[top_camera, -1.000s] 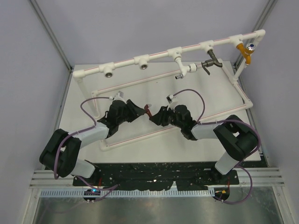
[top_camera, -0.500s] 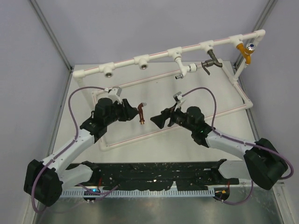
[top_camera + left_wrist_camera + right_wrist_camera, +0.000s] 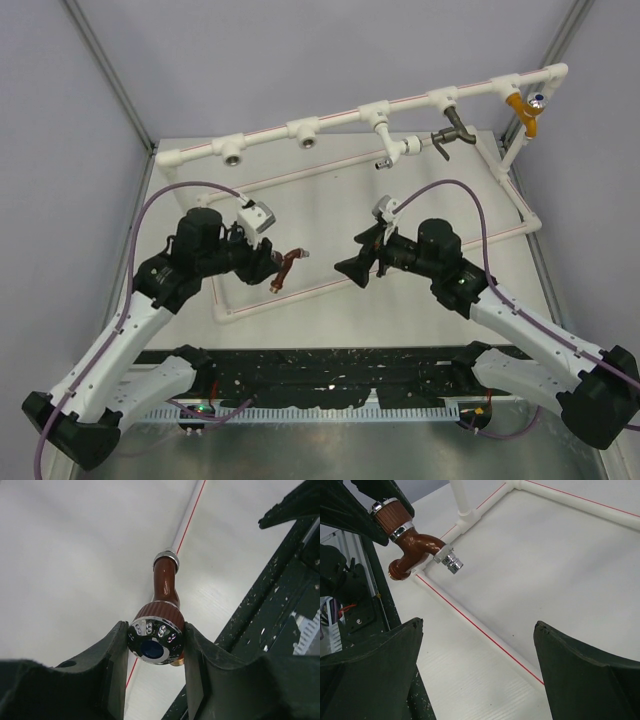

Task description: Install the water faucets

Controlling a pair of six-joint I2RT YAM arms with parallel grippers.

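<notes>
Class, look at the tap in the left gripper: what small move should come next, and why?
Likely carry the copper tap toward the right gripper for a handover. The left gripper clamps its knob, the right gripper is open and empty, and the tap is not yet at any socket.

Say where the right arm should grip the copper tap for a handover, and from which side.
Probably take the copper tap by its brown body, between knob and threaded end, coming from the open right gripper side. The left gripper fingers clamp the knob, and the thread should stay bare for installing.
</notes>
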